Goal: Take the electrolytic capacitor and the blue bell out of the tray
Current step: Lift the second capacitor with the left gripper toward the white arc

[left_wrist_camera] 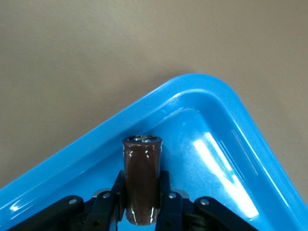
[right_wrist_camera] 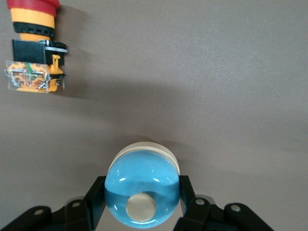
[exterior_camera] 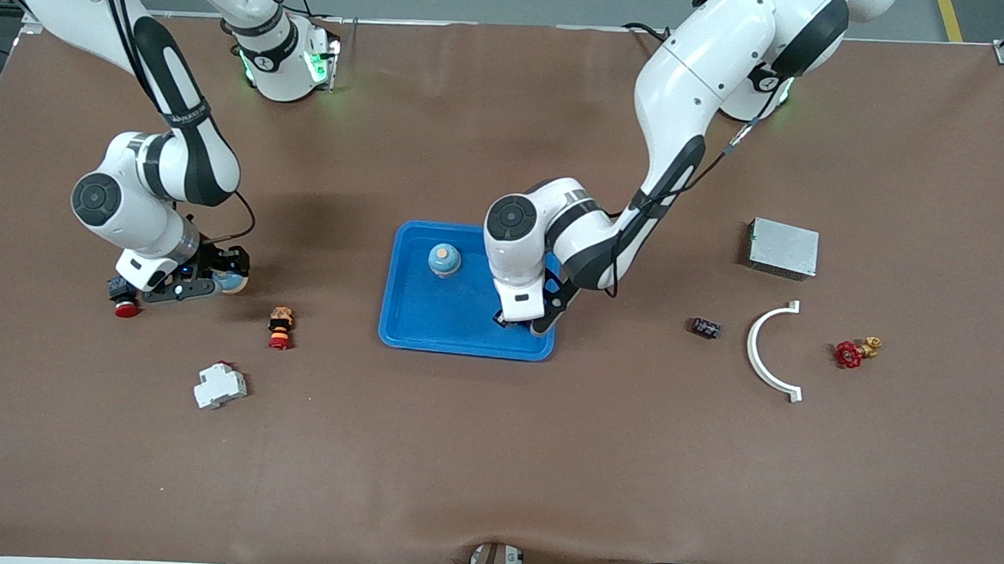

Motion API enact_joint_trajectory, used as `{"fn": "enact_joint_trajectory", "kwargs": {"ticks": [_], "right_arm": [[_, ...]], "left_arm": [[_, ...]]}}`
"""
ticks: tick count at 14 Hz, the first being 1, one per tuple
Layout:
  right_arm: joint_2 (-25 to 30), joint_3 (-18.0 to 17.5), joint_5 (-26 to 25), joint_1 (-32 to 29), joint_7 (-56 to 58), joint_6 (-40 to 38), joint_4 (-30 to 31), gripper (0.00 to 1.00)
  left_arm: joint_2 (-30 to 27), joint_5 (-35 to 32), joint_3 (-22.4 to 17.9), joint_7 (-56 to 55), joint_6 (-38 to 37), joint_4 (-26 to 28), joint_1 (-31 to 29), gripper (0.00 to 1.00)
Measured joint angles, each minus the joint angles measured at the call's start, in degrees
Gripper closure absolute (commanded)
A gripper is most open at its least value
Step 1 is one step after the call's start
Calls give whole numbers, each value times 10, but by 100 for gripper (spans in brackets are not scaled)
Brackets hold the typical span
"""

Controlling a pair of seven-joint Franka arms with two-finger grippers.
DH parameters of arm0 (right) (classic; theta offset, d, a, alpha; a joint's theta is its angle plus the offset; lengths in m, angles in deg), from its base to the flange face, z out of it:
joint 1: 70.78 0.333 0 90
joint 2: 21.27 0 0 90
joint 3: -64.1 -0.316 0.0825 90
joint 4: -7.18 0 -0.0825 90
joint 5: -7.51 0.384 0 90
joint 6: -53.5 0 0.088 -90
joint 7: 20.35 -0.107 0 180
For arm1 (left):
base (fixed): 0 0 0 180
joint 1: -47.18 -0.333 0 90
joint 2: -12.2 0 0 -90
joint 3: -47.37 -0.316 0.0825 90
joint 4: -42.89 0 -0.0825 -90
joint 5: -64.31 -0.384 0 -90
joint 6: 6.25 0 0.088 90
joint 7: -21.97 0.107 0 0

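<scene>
**A:** Where do your two arms stand?

**B:** Your left gripper (exterior_camera: pixel 517 319) is down inside the blue tray (exterior_camera: pixel 431 326), at the corner nearer the front camera toward the left arm's end. Its jaws are clamped on the capacitor (left_wrist_camera: pixel 142 180), a dark brown cylinder with a silvery top, which you can see over the tray's floor in the left wrist view, just inside the rounded rim.

**A:** And the right one?

**B:** Your right gripper (exterior_camera: pixel 220 278) is low over the worktop (exterior_camera: pixel 492 462) toward the right arm's end, well apart from the tray. Its jaws are clamped on a blue bell (right_wrist_camera: pixel 143 191) with a cream button on its dome.

**A:** Anything already in the tray?

**B:** A second blue bell (exterior_camera: pixel 444 260) sits upright in it, farther from the front camera than the left gripper.

**A:** What lies around your right gripper?

**B:** A red-and-orange push button (right_wrist_camera: pixel 34 45) lies on the worktop near the held bell, and a white block (exterior_camera: pixel 220 386) lies nearer the camera. Toward the left arm's end you have a grey box (exterior_camera: pixel 782 248), a white curved bracket (exterior_camera: pixel 765 352) and a red valve (exterior_camera: pixel 854 351).
</scene>
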Motion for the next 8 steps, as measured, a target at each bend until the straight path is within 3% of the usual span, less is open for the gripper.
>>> {"fn": "enact_joint_trajectory", "kwargs": {"ticks": [8], "right_arm": [[-23,0,0,-2,0,32,-2,100]], "left_arm": [[-77,-14,-8,22,-119,-7,-9,100]]}}
